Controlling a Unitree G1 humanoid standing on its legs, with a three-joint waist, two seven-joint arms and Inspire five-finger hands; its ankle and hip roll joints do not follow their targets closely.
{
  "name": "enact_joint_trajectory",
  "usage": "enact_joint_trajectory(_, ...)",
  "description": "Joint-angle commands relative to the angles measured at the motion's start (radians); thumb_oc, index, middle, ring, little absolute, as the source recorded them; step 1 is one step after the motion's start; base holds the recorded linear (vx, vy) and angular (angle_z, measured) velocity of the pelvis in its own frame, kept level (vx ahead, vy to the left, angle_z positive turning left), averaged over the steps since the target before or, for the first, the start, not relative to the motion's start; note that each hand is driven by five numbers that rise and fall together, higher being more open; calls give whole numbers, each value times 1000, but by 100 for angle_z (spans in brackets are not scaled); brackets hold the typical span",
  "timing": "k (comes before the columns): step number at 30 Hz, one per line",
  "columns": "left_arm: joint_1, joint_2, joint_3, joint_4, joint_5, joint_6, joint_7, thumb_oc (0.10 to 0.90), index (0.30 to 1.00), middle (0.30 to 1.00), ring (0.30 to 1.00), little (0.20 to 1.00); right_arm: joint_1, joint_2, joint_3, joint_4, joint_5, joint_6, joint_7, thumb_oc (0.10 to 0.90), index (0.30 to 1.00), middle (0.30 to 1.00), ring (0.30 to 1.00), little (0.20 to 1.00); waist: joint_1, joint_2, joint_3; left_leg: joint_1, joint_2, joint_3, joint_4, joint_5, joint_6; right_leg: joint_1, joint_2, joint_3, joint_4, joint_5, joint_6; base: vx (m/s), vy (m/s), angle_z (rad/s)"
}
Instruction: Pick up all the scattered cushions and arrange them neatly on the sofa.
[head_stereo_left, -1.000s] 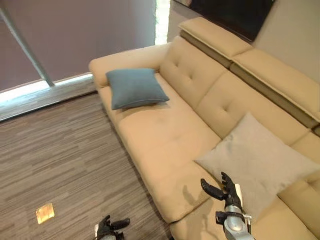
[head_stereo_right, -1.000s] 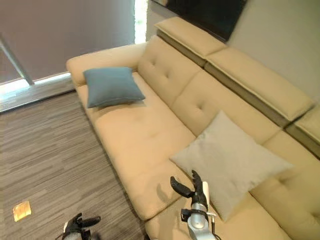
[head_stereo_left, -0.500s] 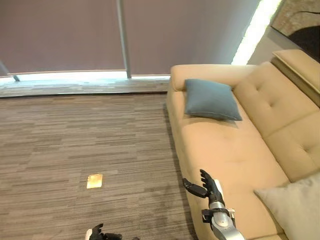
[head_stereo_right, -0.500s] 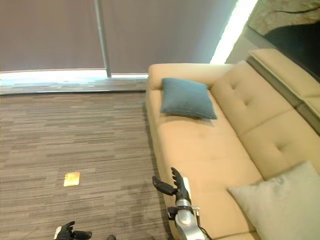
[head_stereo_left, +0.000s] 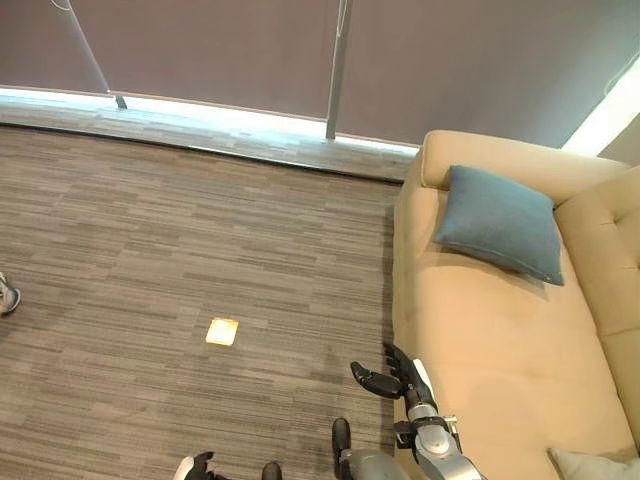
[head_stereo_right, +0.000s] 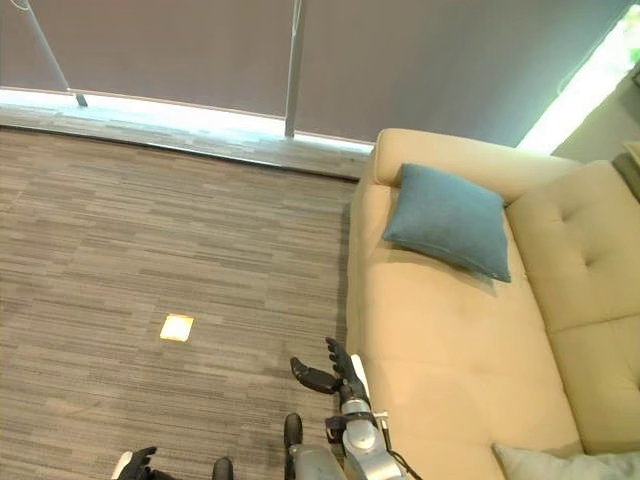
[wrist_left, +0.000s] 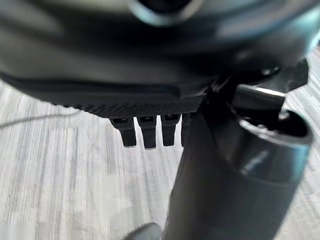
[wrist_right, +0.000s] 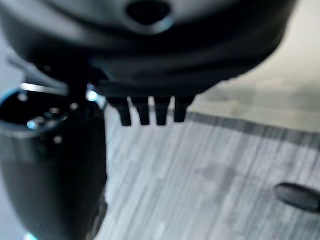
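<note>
where carpet (head_stereo_left: 150, 260) meets sofa (head_stereo_left: 480, 340)

**Cloth, carpet and dark plastic**

We see a sofa (head_stereo_left: 480, 330) in smooth, matt tan upholstery, tufted on its back. On it lies a blue cushion (head_stereo_left: 500, 220) of matt woven cloth, and a pale beige cushion (head_stereo_right: 560, 462) of similar cloth at the near edge. The floor (head_stereo_left: 150, 260) looks like streaked, low-pile carpet. The right hand (head_stereo_left: 392, 380) is dark plastic on a silver, metallic-looking arm.
</note>
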Motion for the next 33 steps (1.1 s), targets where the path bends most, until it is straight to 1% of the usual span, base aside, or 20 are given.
enact_joint_trajectory(1, -8, -6, -13, 11, 22, -29, 26, 800, 900, 900, 900, 900, -37, -10, 23, -103, -37, -69, 10, 800, 900, 900, 900, 900, -25, -31, -16, 27, -99, 106, 163, -173, -7, -10, -20, 54, 83, -101, 84, 267, -81, -19)
enact_joint_trajectory(4, -2, -19, -25, -17, 20, -36, 37, 800, 900, 900, 900, 900, -14, -37, 46, -123, -63, -71, 22, 800, 900, 900, 900, 900, -13, -35, 1, -97, -39, 151, 477, -69, -106, 61, -10, 66, 31, -115, 47, 199, -139, 15)
enact_joint_trajectory(5, -9, -13, -33, -45, 22, -35, 52, 800, 900, 900, 900, 900, -18, -49, 64, -116, -80, -69, 22, 800, 900, 900, 900, 900, 2, -58, 19, -175, 20, 210, 644, -36, -105, 104, -18, 59, 12, -132, 21, 129, -152, 27)
enact_joint_trajectory(7, -11, -10, -32, -49, 22, -33, 56, 800, 900, 900, 900, 900, -20, -53, 70, -111, -89, -67, 23, 800, 900, 900, 900, 900, 13, -63, 27, -204, 42, 233, 684, -49, -93, 123, -18, 58, 10, -143, 13, 160, -99, 19)
enact_joint_trajectory(9, -13, -6, -28, -45, 22, -31, 61, 800, 900, 900, 900, 900, -21, -64, 86, -108, -123, -62, 28, 800, 900, 900, 900, 900, 33, -71, 27, -248, 67, 267, 578, -107, -54, 171, -25, 59, 4, -176, 19, 309, 7, -7)
enact_joint_trajectory(11, -8, -6, -32, -41, 25, -33, 56, 800, 900, 900, 900, 900, -21, -67, 90, -103, -135, -62, 34, 800, 900, 900, 900, 900, 37, -76, 19, -247, 68, 270, 500, -116, -46, 179, -32, 62, -3, -181, 28, 308, 121, -4)
enact_joint_trajectory(12, -1, -6, -50, -36, 45, -36, 51, 800, 900, 900, 900, 900, -24, -75, 101, -87, -163, -58, 52, 800, 900, 900, 900, 900, 46, -74, 11, -253, 88, 238, 309, -67, -52, 201, -31, 68, -9, -195, 41, 409, 214, -8)
enact_joint_trajectory(13, 1, -4, -61, -32, 59, -37, 48, 800, 900, 900, 900, 900, -27, -77, 110, -69, -185, -57, 52, 800, 900, 900, 900, 900, 54, -70, 11, -258, 103, 211, 220, -8, -69, 215, -27, 73, -11, -205, 46, 303, 170, -6)
enact_joint_trajectory(14, 1, -4, -61, -32, 59, -37, 48, 800, 900, 900, 900, 900, -27, -77, 110, -69, -185, -57, 52, 800, 900, 900, 900, 900, 54, -70, 11, -258, 102, 211, 219, -7, -69, 214, -27, 72, -11, -205, 46, 316, 212, -15)
enact_joint_trajectory(15, -1, 0, -67, -22, 70, -37, 52, 800, 900, 900, 900, 900, -37, -78, 124, 13, -277, -43, 24, 800, 900, 900, 900, 900, 66, -76, 11, -284, 140, 169, 95, 42, -85, 245, -37, 88, -9, -228, 55, 221, 155, -20)
enact_joint_trajectory(17, -14, 1, -65, -13, 66, -34, 63, 800, 900, 900, 900, 900, -48, -64, 120, 108, -313, -24, 12, 800, 900, 900, 900, 900, 80, -77, 10, -317, 146, 121, 52, 66, -96, 270, -41, 106, -8, -237, 62, 322, 232, -34)
enact_joint_trajectory(19, -6, -3, -69, 2, 80, -31, 61, 800, 900, 900, 900, 900, -37, -45, 110, 166, -323, -10, 13, 800, 900, 900, 900, 900, 86, -64, -5, -285, 146, 111, 18, 96, -101, 289, -44, 117, -10, -242, 73, 410, 363, -42)
enact_joint_trajectory(22, -4, -1, -68, 9, 88, -27, 62, 800, 900, 900, 900, 900, -39, -28, 106, 227, -337, 3, 11, 800, 900, 900, 900, 900, 92, -67, -18, -264, 130, 106, 24, 108, -101, 289, -66, 130, -3, -227, 89, 299, 342, -47)
enact_joint_trajectory(24, -6, 6, -51, 7, 58, -30, 64, 800, 900, 900, 900, 900, -38, -7, 81, 251, -318, 13, 8, 800, 900, 900, 900, 900, 102, -87, -33, -253, 88, 116, 73, 61, -67, 266, -115, 163, 27, -170, 130, 235, 325, -53)
enact_joint_trajectory(25, -6, 7, -51, 7, 58, -30, 64, 800, 900, 900, 900, 900, -38, -7, 81, 251, -318, 14, 8, 800, 900, 900, 900, 900, 103, -88, -33, -254, 88, 118, 74, 60, -67, 265, -116, 164, 27, -170, 130, 225, 285, -36)
enact_joint_trajectory(26, -11, 10, -26, -1, 9, -31, 66, 800, 900, 900, 900, 900, -38, 6, 60, 263, -295, 19, 0, 800, 900, 900, 900, 900, 106, -97, -37, -240, 57, 129, 92, 29, -39, 228, -148, 170, 107, -94, 155, 155, 202, -14)
enact_joint_trajectory(27, -11, 10, -26, -2, 8, -31, 66, 800, 900, 900, 900, 900, -38, 6, 60, 263, -295, 19, 0, 800, 900, 900, 900, 900, 107, -97, -38, -241, 57, 130, 93, 28, -39, 226, -149, 171, 108, -95, 156, 221, 311, -8)
enact_joint_trajectory(28, -20, 15, -15, -4, -12, -35, 75, 800, 900, 900, 900, 900, -46, 12, 46, 263, -276, 22, -3, 800, 900, 900, 900, 900, 107, -96, -37, -225, 41, 140, 99, 9, -21, 197, -169, 173, 173, -43, 164, 130, 231, 0)
enact_joint_trajectory(30, -33, 40, -23, -23, -14, -41, 90, 800, 900, 900, 900, 900, -55, 24, 17, 200, -208, 16, -14, 800, 900, 900, 900, 900, 94, -77, -25, -174, 15, 169, 100, -30, 18, 128, -232, 131, 337, 71, 148, 282, 486, 1)
enact_joint_trajectory(33, -42, 71, 21, -27, -55, -41, 92, 800, 900, 900, 900, 900, -60, 16, 17, 172, -200, 10, -7, 800, 900, 900, 900, 900, 81, -56, -22, -107, 1, 191, 79, -60, 31, 67, -249, 60, 395, 66, 132, 248, 282, -14)
